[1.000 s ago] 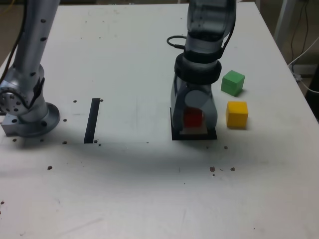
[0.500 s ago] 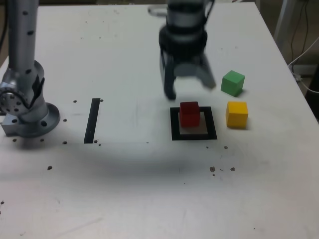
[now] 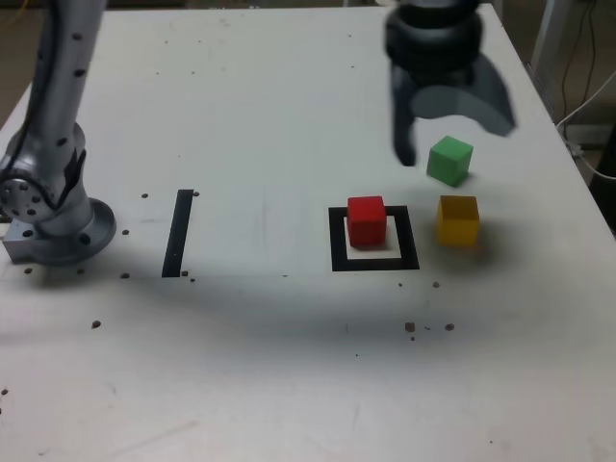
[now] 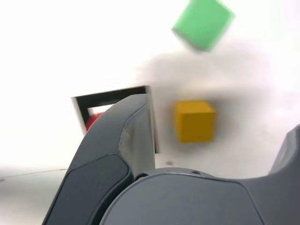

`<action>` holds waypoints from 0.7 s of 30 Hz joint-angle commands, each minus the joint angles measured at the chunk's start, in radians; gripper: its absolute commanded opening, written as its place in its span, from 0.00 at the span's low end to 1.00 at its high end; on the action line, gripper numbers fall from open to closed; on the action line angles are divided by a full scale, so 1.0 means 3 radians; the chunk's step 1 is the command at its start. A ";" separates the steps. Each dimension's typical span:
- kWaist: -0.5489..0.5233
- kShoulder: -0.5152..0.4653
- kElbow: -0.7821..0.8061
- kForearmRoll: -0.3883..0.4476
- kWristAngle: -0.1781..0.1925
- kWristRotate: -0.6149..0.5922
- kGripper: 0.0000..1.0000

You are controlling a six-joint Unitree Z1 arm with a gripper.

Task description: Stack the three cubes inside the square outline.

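While the claw (image 3: 450, 130) hangs above the table (image 3: 241, 115) w/ jaws spread wide apart and nothing between them, stock reads as follows. Item 1: red cube (image 3: 367, 220), sitting inside the square outline (image 3: 337, 241), on its white centre, upright, roughly centred; in the wrist view only a sliver of red (image 4: 93, 121) shows behind one dark finger (image 4: 117, 136). Item 2: yellow cube (image 3: 457, 220), on the table just beside the outline at the exterior view's right, apart from it, not touching the red one; wrist view shows it (image 4: 195, 121) blurred. Item 3: green cube (image 3: 449, 160), beyond the yellow one, near it but w/ a gap between, turned a bit askew; seen also in the wrist view (image 4: 203, 23). Claw sits above and roughly in line across the exterior view with the green cube, clear of all three. Misc.: straight black tape strip (image 3: 179, 232) well to the exterior view's left of the outline; arm base (image 3: 48, 217) at far left edge; dark specks scattered on tabletop.
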State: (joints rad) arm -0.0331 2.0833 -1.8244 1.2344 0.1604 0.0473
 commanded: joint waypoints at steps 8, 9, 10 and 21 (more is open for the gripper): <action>-0.0098 0.0448 -0.0272 0.0023 -0.0197 0.0041 0.99; -0.0099 0.0483 -0.0284 0.0025 -0.0216 0.0042 0.98; -0.0099 0.0514 -0.0292 0.0027 -0.0236 0.0045 0.98; -0.0081 0.0686 -0.0325 0.0097 -0.0352 0.0096 0.94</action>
State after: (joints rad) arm -0.0599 2.2813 -1.9160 1.2590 0.0569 0.0731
